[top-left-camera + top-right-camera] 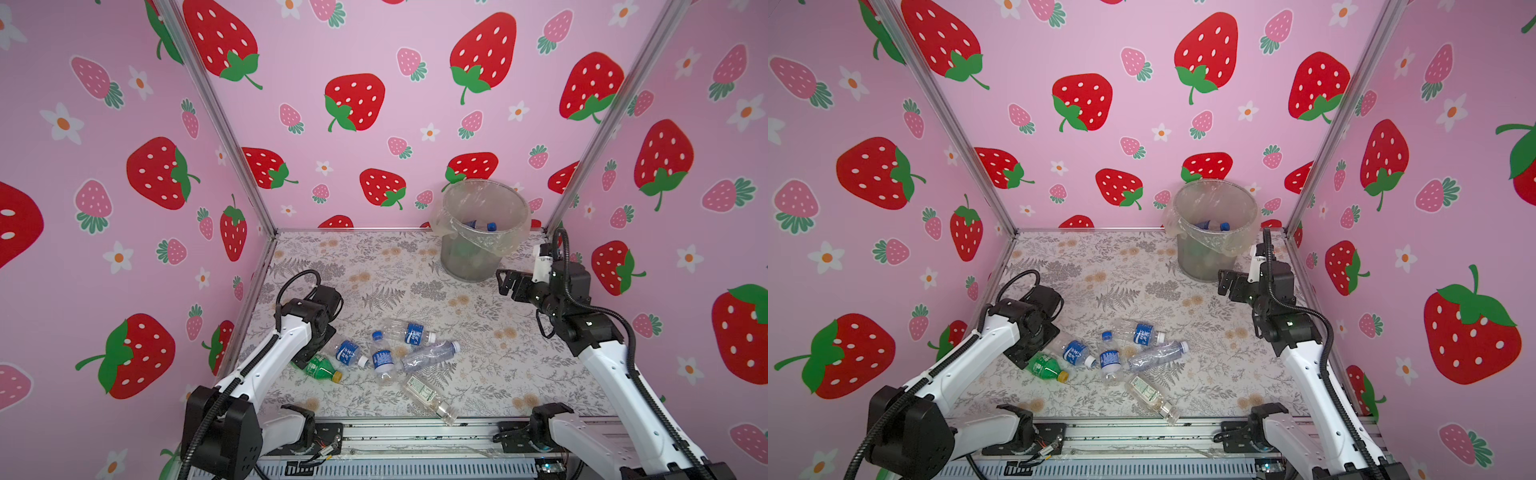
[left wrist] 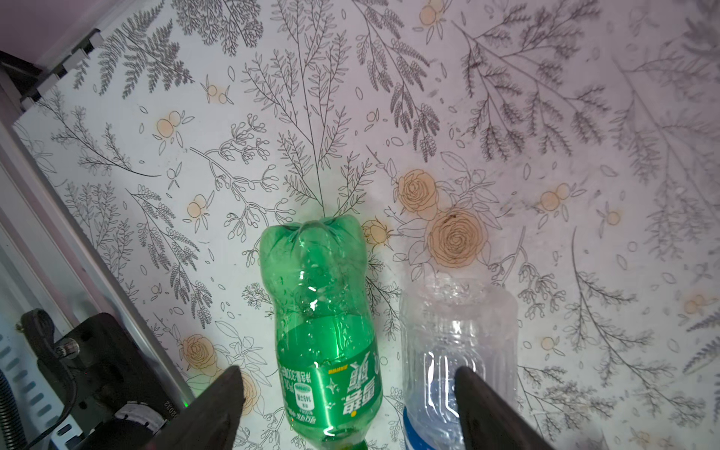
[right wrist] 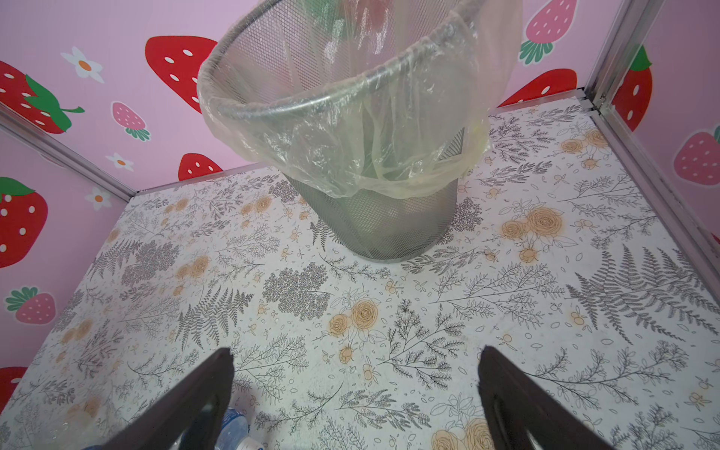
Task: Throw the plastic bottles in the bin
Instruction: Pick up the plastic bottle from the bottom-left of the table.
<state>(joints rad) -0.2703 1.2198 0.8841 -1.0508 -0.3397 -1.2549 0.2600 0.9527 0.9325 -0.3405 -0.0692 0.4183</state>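
Left gripper [image 2: 348, 374] straddles the green bottle [image 2: 323, 311], at eight o'clock of the bottle cluster [image 1: 386, 357], jaws wide, unpinched (clear bottle [image 2: 456, 335] crowds one finger [image 2: 481, 405]): centre on green alone before squeezing. Right gripper [image 3: 356, 354] gapes empty by the bin [image 1: 469, 262].

Pink strawberry-printed walls [image 1: 374, 62] enclose a floral-patterned floor [image 1: 374, 270], joined by aluminium corner posts [image 1: 225, 124].

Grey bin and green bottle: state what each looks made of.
Round grey mesh bin: likely matte metal wire, see-through grid; its liner bag thin glossy plastic film, crinkled. Green lying bottle: probably translucent glossy plastic; light passes through, bright highlights.
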